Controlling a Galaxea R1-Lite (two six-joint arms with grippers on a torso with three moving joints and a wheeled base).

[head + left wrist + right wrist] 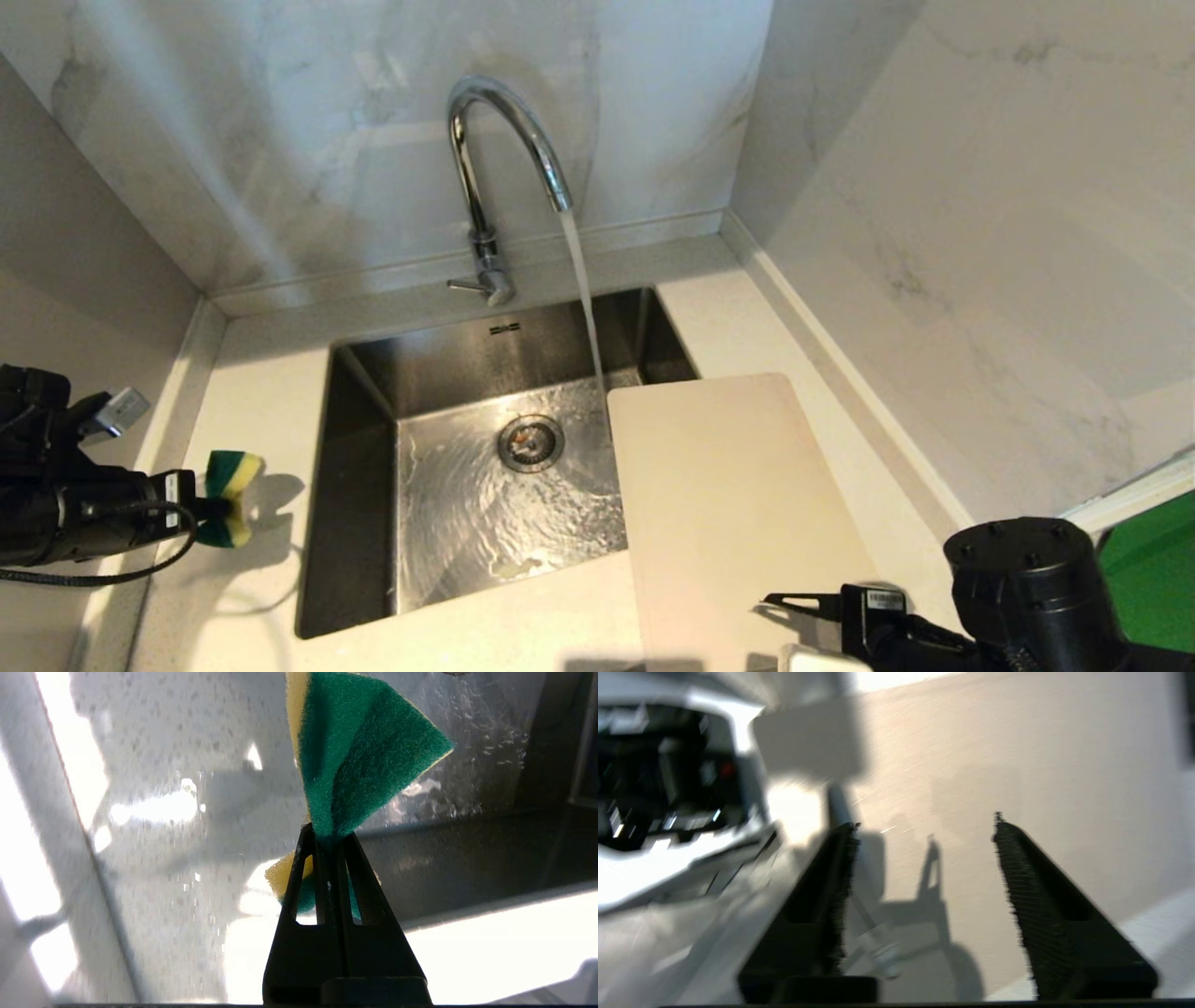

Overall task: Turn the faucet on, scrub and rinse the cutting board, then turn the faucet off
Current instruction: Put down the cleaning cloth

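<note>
Sink (364, 448) taken as landmark: steel basin set in a pale speckled counter (271, 392), marble-look walls behind and to the right.

Faucet (485, 168) stands at the sink's back rim, spout arched over the basin. Water is running: a stream (583, 289) falls from the spout into the basin, landing just behind the board's far left corner. Basin floor is wet and rippled around the drain (530, 442).

Cutting board (728, 504) lies flat at the sink's right side, its left portion overhanging the basin, the rest on the counter. Pale, rounded corners. Handle slot not visible.

Left gripper (329, 840) sits left of the sink, over the counter. Fingers pressed together, pinching a sponge (359, 751), green scouring face on a yellow body. The sponge fans out past the fingertips and sticks out toward the basin, clear of the water in the head view.

Right gripper (924, 821) is at the sink's near right, low over the near end of the board. Fingers (1017, 868) stand apart with a clear gap, nothing between them; the board surface and the fingers' shadows fill that gap. No contact with the board.
</note>
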